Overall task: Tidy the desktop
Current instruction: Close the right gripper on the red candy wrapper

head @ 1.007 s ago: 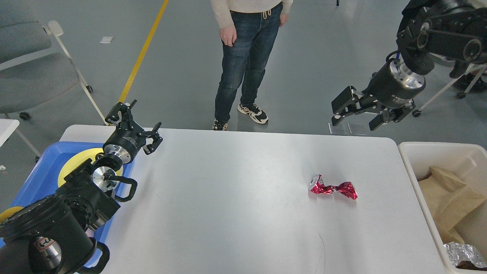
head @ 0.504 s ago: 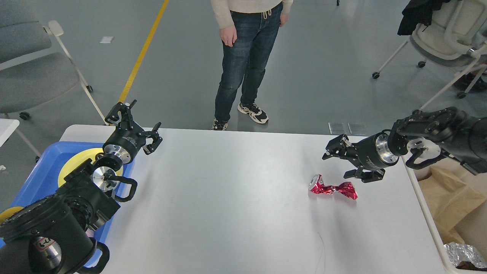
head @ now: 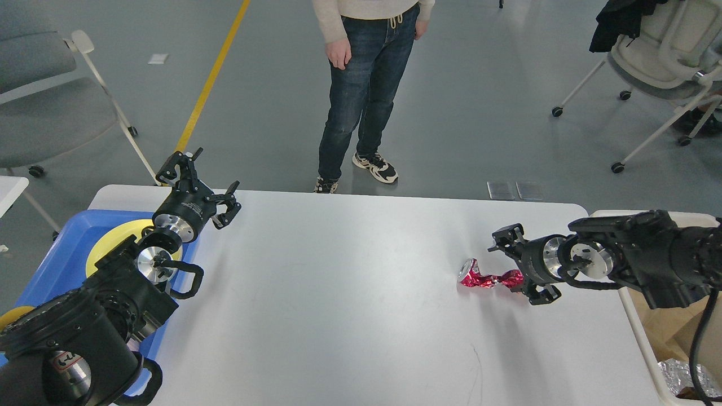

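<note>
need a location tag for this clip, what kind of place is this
Probably an indoor lab or office test space: a white desktop on a grey floor with a yellow floor line, wheeled office chairs, and a person standing watching.

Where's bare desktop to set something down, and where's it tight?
Free: the wide middle of the desktop, between the left gripper by the blue tray and the crushed red can; also the near strip in front of the can. Crowded: right end, where the right gripper straddles the can beside the bin.

No lettering, label or number is clear enough to read anywhere
</note>
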Controlling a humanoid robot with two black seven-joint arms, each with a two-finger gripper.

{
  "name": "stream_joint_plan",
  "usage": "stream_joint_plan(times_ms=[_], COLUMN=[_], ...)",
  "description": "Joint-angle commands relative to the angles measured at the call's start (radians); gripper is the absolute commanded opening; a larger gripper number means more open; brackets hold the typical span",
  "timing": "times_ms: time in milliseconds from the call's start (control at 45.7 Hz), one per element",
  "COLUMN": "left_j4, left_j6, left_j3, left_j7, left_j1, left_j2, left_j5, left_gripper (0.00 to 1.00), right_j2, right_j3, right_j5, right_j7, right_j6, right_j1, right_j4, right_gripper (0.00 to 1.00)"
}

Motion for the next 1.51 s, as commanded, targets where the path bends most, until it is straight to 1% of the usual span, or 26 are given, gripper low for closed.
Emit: stream_joint_plan(times_ms=[0, 109, 416, 569, 635, 744, 876, 1007, 1117, 1139, 1160, 1270, 1401, 1489], left_j4=[0.000, 0.000, 0.001, 0.000, 0.000, 0.000, 0.001, 0.000, 0.001, 0.000, 0.000, 0.001, 0.000, 0.000], left_j6=[0.000, 0.000, -0.001, 0.000, -0.001, -0.001, 0.000, 0.000, 0.000, -0.001, -0.002, 0.000, -0.001, 0.000], left_j3=[0.000, 0.000, 0.000, 0.000, 0.000, 0.000, 0.000, 0.000, 0.000, 0.000, 0.000, 0.000, 0.000, 0.000], left_j7=[0.000, 0.000, 0.000, 0.000, 0.000, 0.000, 0.000, 0.000, 0.000, 0.000, 0.000, 0.000, 0.000, 0.000], left_j1=[0.000, 0.000, 0.000, 0.000, 0.000, 0.000, 0.000, 0.000, 0.000, 0.000, 0.000, 0.000, 0.000, 0.000], left_j2=[0.000, 0.000, 0.000, 0.000, 0.000, 0.000, 0.000, 0.000, 0.000, 0.000, 0.000, 0.000, 0.000, 0.000], left_j5=[0.000, 0.000, 0.000, 0.000, 0.000, 0.000, 0.000, 0.000, 0.000, 0.000, 0.000, 0.000, 0.000, 0.000], left_gripper=[0.96, 0.96, 0.96, 0.96, 0.96, 0.96, 0.96, 0.96, 0.96, 0.96, 0.96, 0.96, 0.96, 0.96], right_j2=[0.025, 0.030, 0.062, 0.093, 0.105, 0.114, 0.120, 0.124, 0.124, 0.124, 0.124, 0.124, 0.124, 0.124], right_j3=[0.055, 0.118, 0.167, 0.173, 0.172, 0.170, 0.173, 0.175, 0.175, 0.175, 0.175, 0.175, 0.175, 0.175], right_j5=[0.012, 0.012, 0.010, 0.004, 0.000, -0.010, -0.040, -0.040, -0.040, -0.040, -0.042, -0.042, -0.042, -0.043], right_j7=[-0.009, -0.010, -0.009, -0.007, -0.005, 0.001, 0.001, 0.001, 0.001, 0.001, 0.001, 0.001, 0.002, 0.002], right_j6=[-0.097, -0.138, -0.172, -0.175, -0.180, -0.203, -0.206, -0.210, -0.210, -0.212, -0.212, -0.212, -0.212, -0.210], right_j1=[-0.053, -0.096, -0.139, -0.157, -0.165, -0.168, -0.170, -0.171, -0.171, -0.171, -0.171, -0.171, -0.171, -0.170], right_j4=[-0.052, -0.092, -0.115, -0.155, -0.163, -0.163, -0.163, -0.163, -0.163, -0.163, -0.163, -0.163, -0.161, -0.161], right_gripper=[0.94, 0.94, 0.93, 0.85, 0.80, 0.60, 0.45, 0.35, 0.33, 0.31, 0.27, 0.14, 0.00, 0.00])
